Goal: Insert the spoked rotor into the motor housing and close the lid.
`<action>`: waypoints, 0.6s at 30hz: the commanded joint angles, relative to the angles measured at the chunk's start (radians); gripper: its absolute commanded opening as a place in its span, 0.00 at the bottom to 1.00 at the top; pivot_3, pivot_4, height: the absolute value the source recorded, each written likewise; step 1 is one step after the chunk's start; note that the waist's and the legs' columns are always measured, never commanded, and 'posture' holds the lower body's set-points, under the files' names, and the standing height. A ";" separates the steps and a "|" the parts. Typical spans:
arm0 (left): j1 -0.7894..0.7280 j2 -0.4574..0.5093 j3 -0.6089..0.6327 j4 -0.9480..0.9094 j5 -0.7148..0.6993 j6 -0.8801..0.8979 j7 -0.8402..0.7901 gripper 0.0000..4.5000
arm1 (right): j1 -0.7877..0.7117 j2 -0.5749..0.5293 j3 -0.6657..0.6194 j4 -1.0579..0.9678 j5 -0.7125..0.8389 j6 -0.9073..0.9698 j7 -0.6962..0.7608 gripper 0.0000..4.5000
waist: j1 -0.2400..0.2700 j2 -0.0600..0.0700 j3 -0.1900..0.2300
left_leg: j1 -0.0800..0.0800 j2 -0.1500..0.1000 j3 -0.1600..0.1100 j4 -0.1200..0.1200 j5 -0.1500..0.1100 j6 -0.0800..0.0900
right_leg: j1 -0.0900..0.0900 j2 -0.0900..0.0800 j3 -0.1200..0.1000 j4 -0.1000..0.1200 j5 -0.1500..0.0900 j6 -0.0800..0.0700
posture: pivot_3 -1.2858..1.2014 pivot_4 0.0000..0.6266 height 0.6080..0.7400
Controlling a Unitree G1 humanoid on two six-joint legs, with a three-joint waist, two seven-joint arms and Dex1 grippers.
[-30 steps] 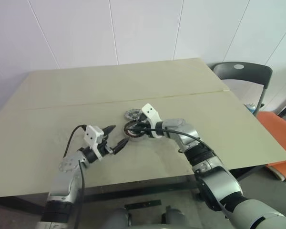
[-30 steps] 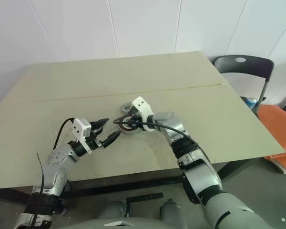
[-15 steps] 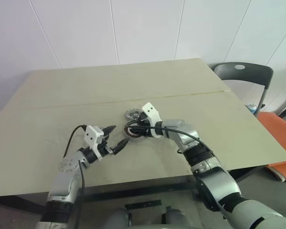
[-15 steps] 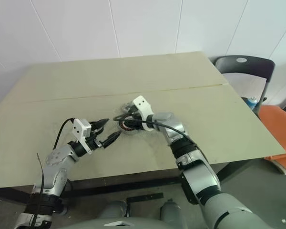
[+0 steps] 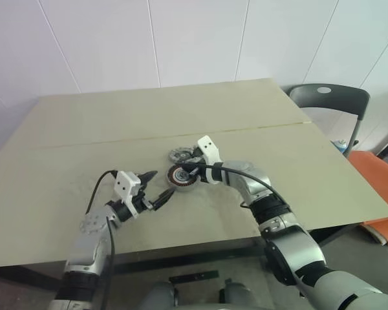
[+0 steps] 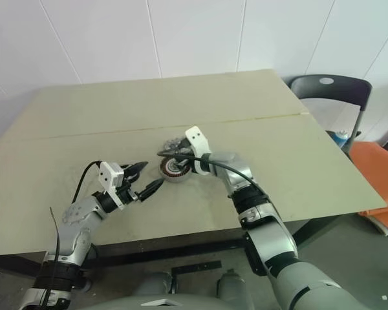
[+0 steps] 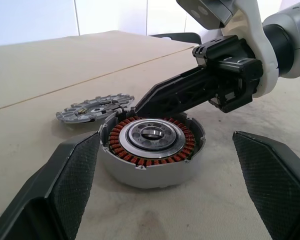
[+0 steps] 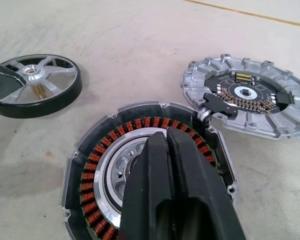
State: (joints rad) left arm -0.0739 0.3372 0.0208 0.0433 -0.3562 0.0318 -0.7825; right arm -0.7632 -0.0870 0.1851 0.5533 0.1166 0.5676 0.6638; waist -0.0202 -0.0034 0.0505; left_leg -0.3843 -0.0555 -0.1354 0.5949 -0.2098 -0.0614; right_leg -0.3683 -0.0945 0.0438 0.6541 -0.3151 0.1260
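1. Right now the insertion step has not begun: the motor housing (image 8: 150, 175) sits open on the table (image 5: 310, 155), directly under the right gripper (image 8: 167, 145), whose fingers are pressed together on nothing.
2. The spoked rotor (image 8: 35, 85) lies just beside the left gripper (image 7: 165, 165), fingers spread wide (empty).
3. Next, I judge, a gripper must grasp the rotor; the lid (image 8: 250, 100) waits beyond the housing.

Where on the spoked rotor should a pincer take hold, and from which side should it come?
The spoked rotor lies flat on the table, so probably come from above and pinch its black rim between two spokes, one finger inside and one outside.
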 commanded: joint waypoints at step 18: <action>-0.011 -0.002 0.006 -0.007 0.010 -0.022 0.007 1.00 | 0.118 0.033 0.098 -0.157 0.030 0.137 0.088 0.00 | -0.001 0.000 -0.001 | 0.003 0.001 0.000 0.000 0.000 0.000 | 0.002 0.001 0.000 0.000 0.000 0.000 | 0.52 0.00 1.00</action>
State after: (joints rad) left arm -0.0744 0.3344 0.0207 0.0500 -0.3479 0.0299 -0.7781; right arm -0.6594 -0.0578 0.2557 0.4115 0.1423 0.6742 0.7357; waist -0.0217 -0.0033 0.0499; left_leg -0.3809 -0.0551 -0.1354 0.5947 -0.2099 -0.0614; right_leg -0.3658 -0.0939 0.0439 0.6543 -0.3152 0.1258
